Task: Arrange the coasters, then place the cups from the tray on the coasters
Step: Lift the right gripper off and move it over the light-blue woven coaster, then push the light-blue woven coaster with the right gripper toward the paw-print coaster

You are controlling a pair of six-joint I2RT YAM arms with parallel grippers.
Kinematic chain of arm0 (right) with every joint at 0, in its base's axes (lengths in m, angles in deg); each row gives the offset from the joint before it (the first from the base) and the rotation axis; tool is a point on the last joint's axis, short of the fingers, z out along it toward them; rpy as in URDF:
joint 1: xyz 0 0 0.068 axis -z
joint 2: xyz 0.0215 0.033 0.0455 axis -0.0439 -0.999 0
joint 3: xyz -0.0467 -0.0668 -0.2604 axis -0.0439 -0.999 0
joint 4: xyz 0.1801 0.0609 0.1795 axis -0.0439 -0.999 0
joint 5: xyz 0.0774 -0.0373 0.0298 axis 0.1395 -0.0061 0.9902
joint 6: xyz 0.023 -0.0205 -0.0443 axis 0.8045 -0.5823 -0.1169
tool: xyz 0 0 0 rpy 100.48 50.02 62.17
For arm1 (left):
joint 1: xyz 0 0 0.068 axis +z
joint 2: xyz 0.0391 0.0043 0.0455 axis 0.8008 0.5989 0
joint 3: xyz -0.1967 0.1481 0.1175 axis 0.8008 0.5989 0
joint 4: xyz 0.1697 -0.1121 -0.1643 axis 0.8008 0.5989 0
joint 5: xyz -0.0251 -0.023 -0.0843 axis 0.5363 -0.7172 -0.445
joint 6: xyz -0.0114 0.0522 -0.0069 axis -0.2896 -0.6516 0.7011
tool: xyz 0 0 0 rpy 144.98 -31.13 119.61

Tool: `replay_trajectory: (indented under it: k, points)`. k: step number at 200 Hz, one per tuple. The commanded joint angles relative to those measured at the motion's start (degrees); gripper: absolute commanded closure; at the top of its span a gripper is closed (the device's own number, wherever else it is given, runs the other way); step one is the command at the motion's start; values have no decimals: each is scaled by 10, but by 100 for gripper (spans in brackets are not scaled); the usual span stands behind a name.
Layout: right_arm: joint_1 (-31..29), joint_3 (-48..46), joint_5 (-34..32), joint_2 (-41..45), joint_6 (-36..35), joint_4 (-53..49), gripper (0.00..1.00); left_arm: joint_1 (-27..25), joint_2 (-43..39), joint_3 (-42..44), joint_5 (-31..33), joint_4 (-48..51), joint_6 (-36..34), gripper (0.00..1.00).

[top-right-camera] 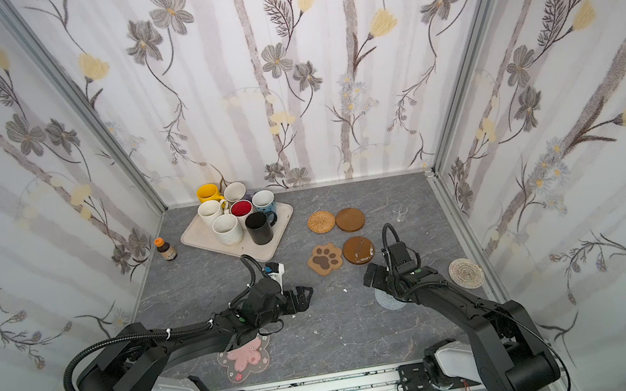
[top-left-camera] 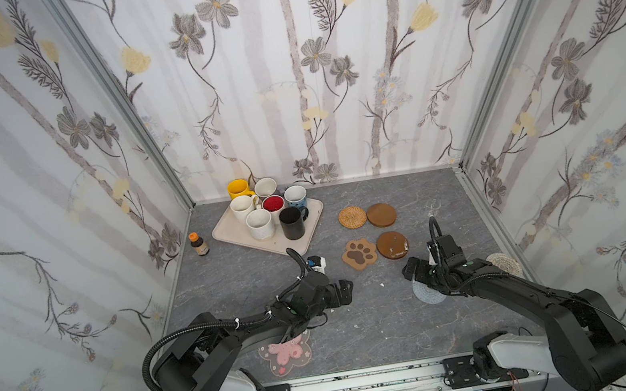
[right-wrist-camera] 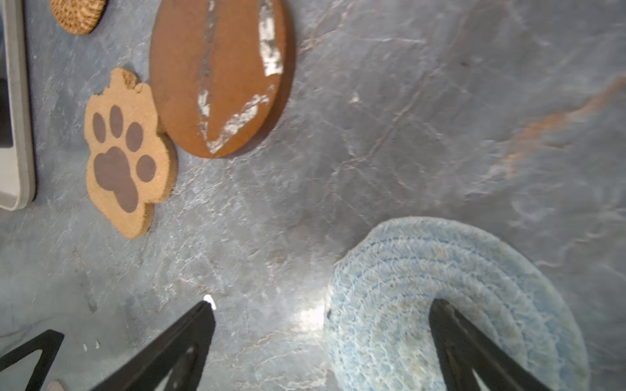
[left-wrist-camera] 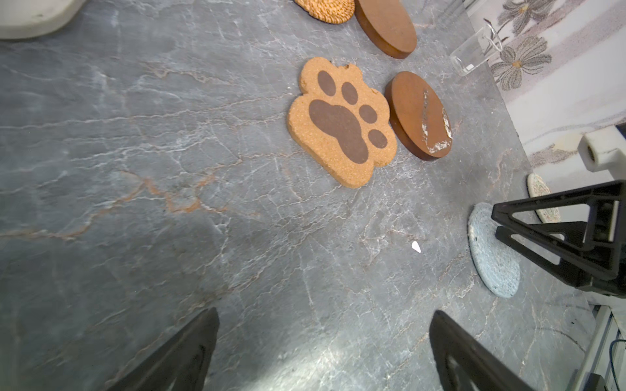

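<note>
I count seven cups (top-left-camera: 259, 223), all on the tray (top-left-camera: 231, 234) at the far left of the desk (top-left-camera: 364, 323). Seven coasters lie on the desk. Four are grouped mid-desk: rattan round (top-left-camera: 352, 216), plain wooden round (top-left-camera: 381, 215), paw-print (top-left-camera: 359, 254) and scuffed wooden round (top-left-camera: 392, 245). The pink blossom (top-left-camera: 288, 353) lies under my left arm and the beige braided (top-left-camera: 504, 263) is by the right wall. My left end effector (top-left-camera: 344, 289) is spread wide over bare desk, holding nothing. My right end effector (top-left-camera: 410, 269), also wide and holding nothing, is over the grey-blue knitted (top-left-camera: 427, 293).
</note>
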Motion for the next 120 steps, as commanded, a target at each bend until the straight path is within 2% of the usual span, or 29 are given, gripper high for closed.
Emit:
replay_trajectory:
  k: [1, 89, 120]
  points:
    - [-32, 18, 13, -26, 31, 53, 0, 13, -17, 16, -12, -10, 16, 0]
    - [-156, 154, 26, -180, 68, 90, 0, 57, -95, 72, -20, 14, 17, 0]
    - [-160, 177, 17, -175, 64, 76, 0, 64, -115, 77, -16, 25, 11, 0]
